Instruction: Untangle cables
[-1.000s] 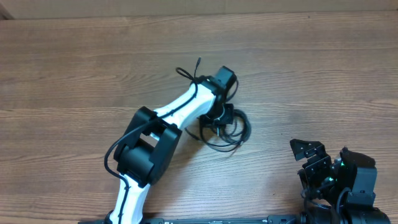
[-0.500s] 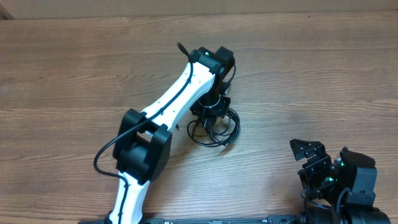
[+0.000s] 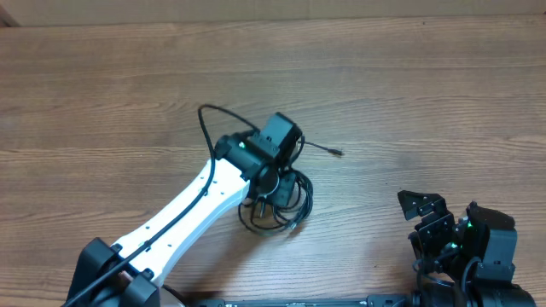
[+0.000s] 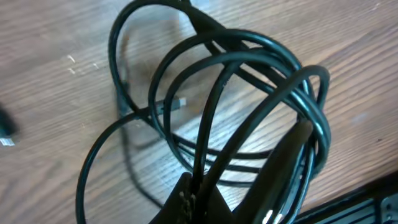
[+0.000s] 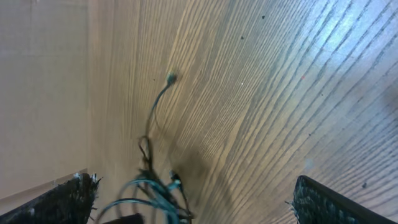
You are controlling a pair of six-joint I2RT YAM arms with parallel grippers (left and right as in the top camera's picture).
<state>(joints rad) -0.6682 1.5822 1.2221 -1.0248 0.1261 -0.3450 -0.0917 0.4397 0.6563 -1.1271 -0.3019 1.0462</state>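
Holding the cables (image 3: 277,209) clamped in the left gripper (image 3: 271,183) above the counter (image 3: 426,102), likely for pulling 1 loop free; resting the right gripper (image 3: 422,209), jaws apart, at 4 o'clock.

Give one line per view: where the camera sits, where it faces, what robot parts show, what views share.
Overhead: fixed above, facing straight down on the table; left arm over the cables, right arm lower right.
Left wrist: faces down at the coiled cables; left jaws shut on them, bottom edge.
Right wrist: faces low across the table; open right jaws in bottom corners.
Shared: overhead and right wrist show the loose plug end.
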